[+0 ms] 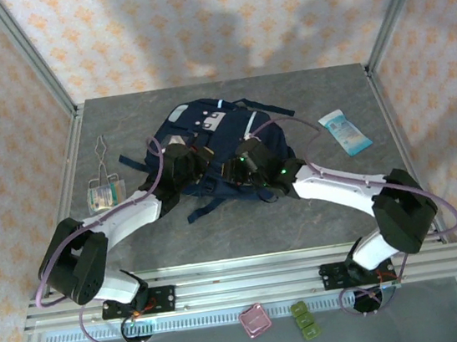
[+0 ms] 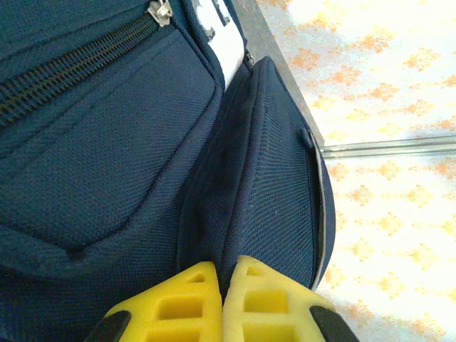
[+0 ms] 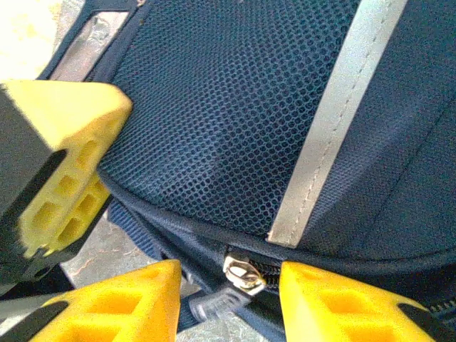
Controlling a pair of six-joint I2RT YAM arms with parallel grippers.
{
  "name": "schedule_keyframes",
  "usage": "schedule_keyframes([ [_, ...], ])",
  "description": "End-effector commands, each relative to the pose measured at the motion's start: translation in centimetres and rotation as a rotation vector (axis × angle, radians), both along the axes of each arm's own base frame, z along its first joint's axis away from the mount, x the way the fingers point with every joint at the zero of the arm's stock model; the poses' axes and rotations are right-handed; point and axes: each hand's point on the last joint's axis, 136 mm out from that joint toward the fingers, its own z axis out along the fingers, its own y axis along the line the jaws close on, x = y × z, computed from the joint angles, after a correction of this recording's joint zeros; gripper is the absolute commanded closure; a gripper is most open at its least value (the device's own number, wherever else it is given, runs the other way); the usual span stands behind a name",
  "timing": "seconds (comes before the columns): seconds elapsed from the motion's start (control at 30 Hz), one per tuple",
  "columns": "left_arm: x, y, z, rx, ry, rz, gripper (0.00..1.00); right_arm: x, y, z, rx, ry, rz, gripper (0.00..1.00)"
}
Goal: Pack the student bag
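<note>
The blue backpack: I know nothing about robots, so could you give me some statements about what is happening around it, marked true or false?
1. The student bag lies on the table. True.
2. The right gripper is clamped on the zipper pull. False: its jaws stand open, with the pull between them.
3. The left gripper is shut on a fold of the bag. True.
4. The blue-and-white packet is inside the bag. False: it lies on the table to the bag's right.
5. A pair of metal tongs lies left of the bag. True.
</note>
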Motion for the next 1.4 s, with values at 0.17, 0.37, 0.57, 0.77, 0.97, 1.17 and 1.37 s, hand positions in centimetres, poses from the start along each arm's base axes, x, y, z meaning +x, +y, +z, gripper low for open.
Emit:
schedule_keyframes([
  [0.17, 0.7, -3.5, 7.2, -0.171, -0.184, -0.079, 1.00, 3.3, -2.0, 2.5, -0.050, -0.106, -0.197, 0.60],
  [0.37, 0.8, -3.5, 7.2, -0.167, -0.188, -0.079, 1.00, 1.4, -2.2, 1.3, -0.119, -0.074, -0.131, 0.60],
  [0.57, 0.7, -3.5, 6.8, -0.168, -0.183, -0.082, 1.00, -1.3, -3.9, 2.2, -0.077, -0.088, -0.125, 0.62],
  [0.77, 0.6, -3.4, 6.8, -0.171, -0.184, -0.078, 1.00, -1.9, -3.2, 1.8, -0.050, -0.088, -0.078, 0.67],
  [0.97, 0.6, -3.6, 6.9, -0.179, -0.183, -0.084, 1.00, -1.3, -2.2, 1.2, -0.051, -0.089, -0.060, 0.67],
  [1.17, 0.5, -3.8, 7.2, -0.193, -0.189, -0.092, 1.00, -0.2, -1.0, 1.1, -0.066, -0.093, -0.053, 0.74],
  [1.37, 0.5, -3.9, 7.1, -0.201, -0.187, -0.096, 1.00, 0.9, -0.7, 0.6, -0.104, -0.100, -0.080, 0.78],
])
